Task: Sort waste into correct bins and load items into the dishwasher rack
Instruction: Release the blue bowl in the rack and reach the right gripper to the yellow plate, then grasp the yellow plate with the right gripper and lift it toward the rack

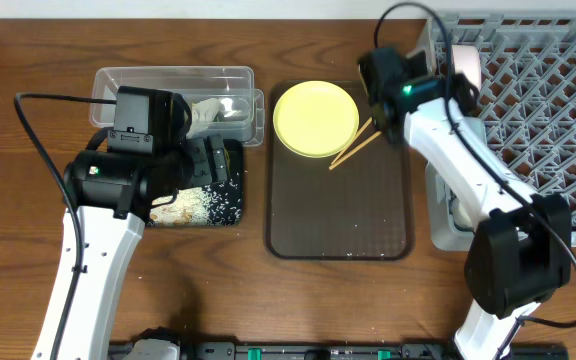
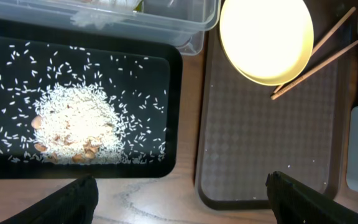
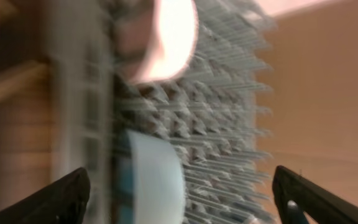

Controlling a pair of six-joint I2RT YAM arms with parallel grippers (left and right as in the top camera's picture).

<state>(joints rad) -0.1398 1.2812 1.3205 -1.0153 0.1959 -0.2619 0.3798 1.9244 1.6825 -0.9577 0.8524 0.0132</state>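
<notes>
Yellow plate [image 2: 265,38], beyond spread left jaws

Rice crumbs [image 2: 73,121] lie heaped in the black tray [image 2: 174,124]; two chopsticks [image 2: 319,67] lie just beside the flat yellow plate [image 2: 266,37].

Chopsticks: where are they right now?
In the overhead view the chopsticks lie slanted on the dark brown tray at mid-table, beside the lower right edge of the yellow plate.

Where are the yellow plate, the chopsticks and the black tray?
yellow plate [image 1: 315,118]: overhead view, centre of its face.
chopsticks [image 2: 319,68]: left wrist view, middle of the lower stick.
black tray [image 2: 174,124]: left wrist view, its right rim.
</notes>
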